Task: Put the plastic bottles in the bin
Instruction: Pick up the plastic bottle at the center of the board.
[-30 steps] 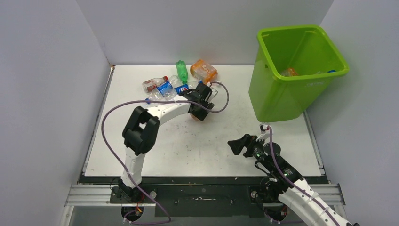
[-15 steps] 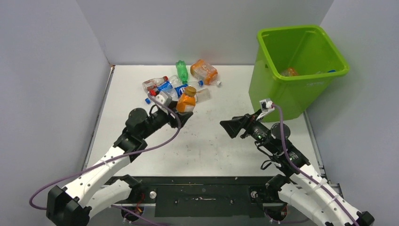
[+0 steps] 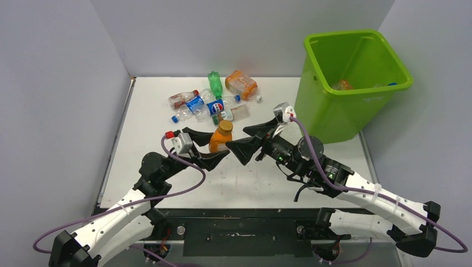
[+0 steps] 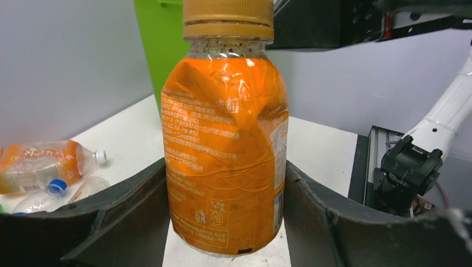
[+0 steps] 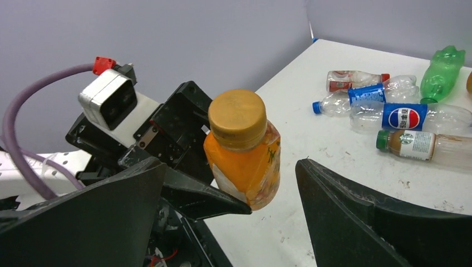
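Handover in the making: the left end effector (image 3: 217, 146), clamped on an orange bottle (image 3: 222, 135), holds it upright above the middle of the table (image 3: 150, 122), having carried it back from the heap of remaining bottles (image 3: 214, 100) at the far edge. The right end effector (image 3: 240, 140) has swung in from the near right, jaws spread wide and pointed at the bottle but still short of it. The likely next stop is the bin (image 3: 328, 111) at the far right corner.

At least 8 bottles (image 3: 214, 105), 1 bin (image 3: 325, 114)
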`<state>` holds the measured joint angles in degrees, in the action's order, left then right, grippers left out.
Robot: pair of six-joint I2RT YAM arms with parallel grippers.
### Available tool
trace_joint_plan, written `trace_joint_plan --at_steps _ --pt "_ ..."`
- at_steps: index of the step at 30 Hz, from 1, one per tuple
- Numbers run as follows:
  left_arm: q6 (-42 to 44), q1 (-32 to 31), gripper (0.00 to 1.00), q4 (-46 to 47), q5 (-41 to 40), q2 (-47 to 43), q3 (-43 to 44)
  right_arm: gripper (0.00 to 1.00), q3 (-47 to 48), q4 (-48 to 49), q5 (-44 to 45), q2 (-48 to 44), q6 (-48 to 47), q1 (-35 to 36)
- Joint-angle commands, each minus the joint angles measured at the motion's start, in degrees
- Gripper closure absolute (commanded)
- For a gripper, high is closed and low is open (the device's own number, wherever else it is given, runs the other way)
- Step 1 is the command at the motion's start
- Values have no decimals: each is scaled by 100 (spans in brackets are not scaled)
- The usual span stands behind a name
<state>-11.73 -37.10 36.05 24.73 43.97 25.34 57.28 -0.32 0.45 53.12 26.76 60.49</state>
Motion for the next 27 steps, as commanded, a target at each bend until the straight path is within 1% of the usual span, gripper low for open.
trace_joint_plan --at_steps 1,6,10,11,14,16,19,27 --pt "-2 -55 73 639 38 -192 43 9 208 645 736 319 -313 294" --pt "66 -129 73 593 67 -205 50 6 249 1096 1272 679 -374 539" --pt "175 -171 73 458 57 -246 85 0 233 1567 1470 854 -409 637" --pt "198 -181 73 449 43 -267 78 3 263 1594 1486 911 -425 652" --pt "287 -236 73 406 -20 -334 54 7 476 1473 1495 1098 -470 701" --pt "364 -257 73 348 -50 -368 58 11 520 1428 1552 1159 -508 741" --pt "375 -262 73 336 -77 -395 58 20 505 1385 1626 1142 -535 757" --pt "355 -260 73 341 -21 -371 68 50 595 1131 1590 1152 -797 758"
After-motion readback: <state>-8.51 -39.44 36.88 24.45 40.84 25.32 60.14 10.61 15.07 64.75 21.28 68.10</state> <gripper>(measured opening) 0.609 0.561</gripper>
